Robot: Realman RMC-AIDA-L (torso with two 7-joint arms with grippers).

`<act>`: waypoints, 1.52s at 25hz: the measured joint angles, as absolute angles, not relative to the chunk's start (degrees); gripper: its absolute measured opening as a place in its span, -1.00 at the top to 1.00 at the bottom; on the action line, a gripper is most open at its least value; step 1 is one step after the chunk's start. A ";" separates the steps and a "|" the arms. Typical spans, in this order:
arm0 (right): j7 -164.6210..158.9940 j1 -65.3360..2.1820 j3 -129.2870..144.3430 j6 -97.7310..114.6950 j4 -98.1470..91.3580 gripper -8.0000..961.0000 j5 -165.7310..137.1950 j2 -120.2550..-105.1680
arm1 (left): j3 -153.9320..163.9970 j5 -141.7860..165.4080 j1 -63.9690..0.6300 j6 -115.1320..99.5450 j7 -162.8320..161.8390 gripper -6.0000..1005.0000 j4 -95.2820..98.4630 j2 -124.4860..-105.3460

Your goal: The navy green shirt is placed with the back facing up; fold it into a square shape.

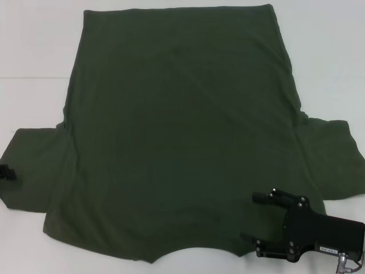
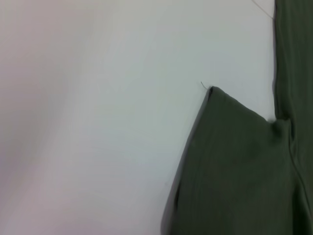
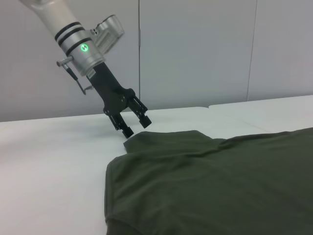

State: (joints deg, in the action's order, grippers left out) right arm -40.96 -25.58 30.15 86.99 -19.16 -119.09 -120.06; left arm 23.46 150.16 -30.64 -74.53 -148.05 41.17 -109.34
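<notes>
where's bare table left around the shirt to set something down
Bare white table lies beyond the left sleeve and beyond the right sleeve at the far corner. The navy green shirt fills the middle. It is crowded near the right gripper and the left gripper.

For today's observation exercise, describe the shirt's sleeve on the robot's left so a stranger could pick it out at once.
Start at the white table, nearly covered by the navy green shirt lying flat, plain side up. Follow its body out to the robot's left, where the left sleeve juts sideways. Unlike the opposite sleeve, it has the left pincer, open, poised at its outer edge; the right pincer is by the collar.
</notes>
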 joint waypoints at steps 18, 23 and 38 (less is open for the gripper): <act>-40.96 -25.57 30.15 86.89 -19.16 -0.84 -119.09 -120.06 | 23.47 149.70 -31.27 -74.16 -147.90 -0.74 40.01 -109.42; -40.95 -25.57 30.15 86.84 -19.16 -0.84 -119.09 -120.06 | 23.46 149.81 -31.87 -73.92 -147.76 -0.74 39.46 -109.59; -40.95 -25.63 30.15 86.82 -19.16 -0.84 -119.09 -120.06 | 24.16 150.12 -33.68 -73.73 -147.53 -0.74 38.27 -110.07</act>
State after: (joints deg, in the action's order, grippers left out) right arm -40.96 -25.63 30.15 86.82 -19.16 -119.09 -120.06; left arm 24.16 150.12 -33.68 -73.73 -147.53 38.27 -110.07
